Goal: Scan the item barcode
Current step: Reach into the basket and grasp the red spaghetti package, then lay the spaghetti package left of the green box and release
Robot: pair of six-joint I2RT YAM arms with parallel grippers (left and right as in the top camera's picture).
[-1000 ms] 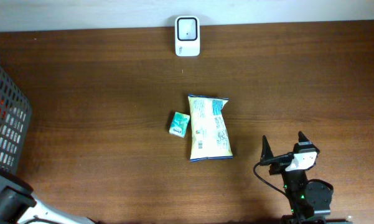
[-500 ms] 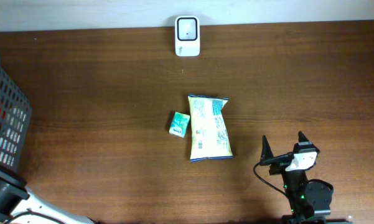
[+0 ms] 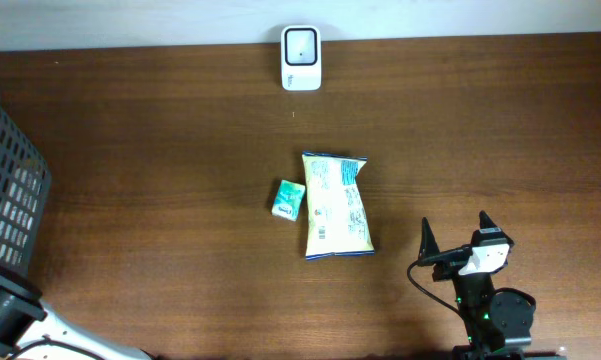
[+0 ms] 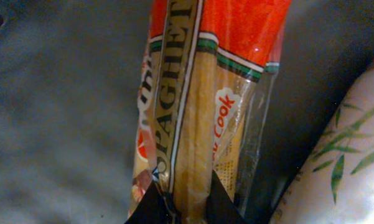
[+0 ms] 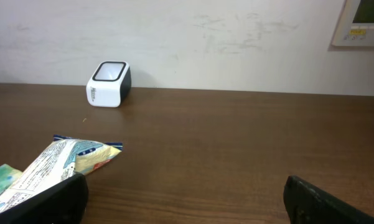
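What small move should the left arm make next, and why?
Probably lift straight up: the left fingers pinch the spaghetti packet, apparently down in the basket, while the scanner stands far off at the back edge of the table.

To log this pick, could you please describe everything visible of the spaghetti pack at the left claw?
The spaghetti pack is a long clear plastic sleeve, red at the far end, pale strands showing through. It points away from the camera over a grey surface, its middle pinched in the left claw; a leaf-printed packet lies beside it.
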